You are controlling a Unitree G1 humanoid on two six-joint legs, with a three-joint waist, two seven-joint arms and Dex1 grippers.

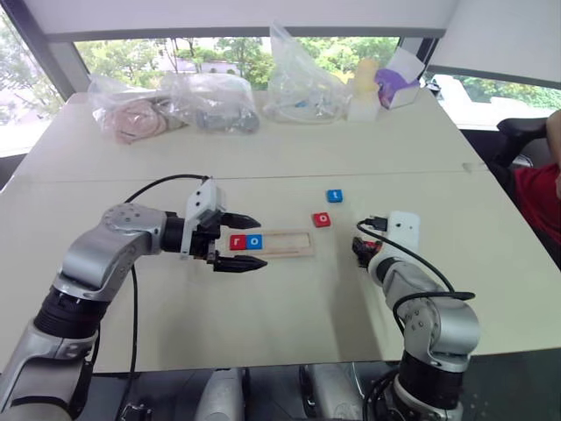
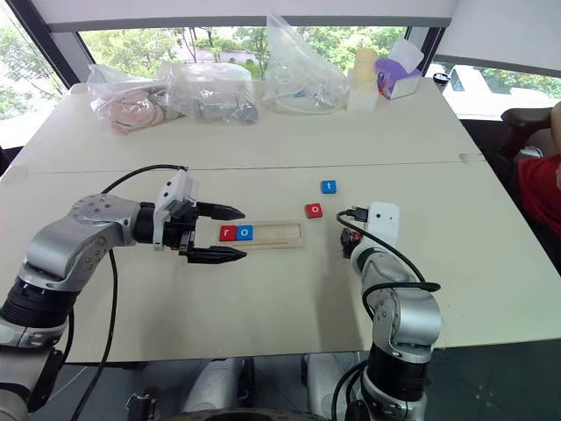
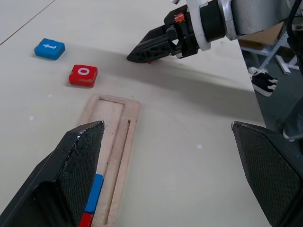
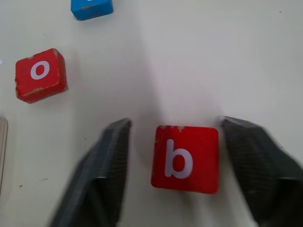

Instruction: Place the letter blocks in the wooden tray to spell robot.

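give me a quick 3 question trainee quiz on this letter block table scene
1. True or false: the long light-wood tray already holds the red r tile and the blue o tile.
2. Which square letter tile lies between the right pincer's open fingers? A) blue t tile B) red b tile C) red o tile
3. Fill in: the two tiles lying loose beyond the tray's empty end are the red o tile and the ____ tile.

Key
1. True.
2. B, the red b tile, flat on the table, fingers either side.
3. Blue t tile.
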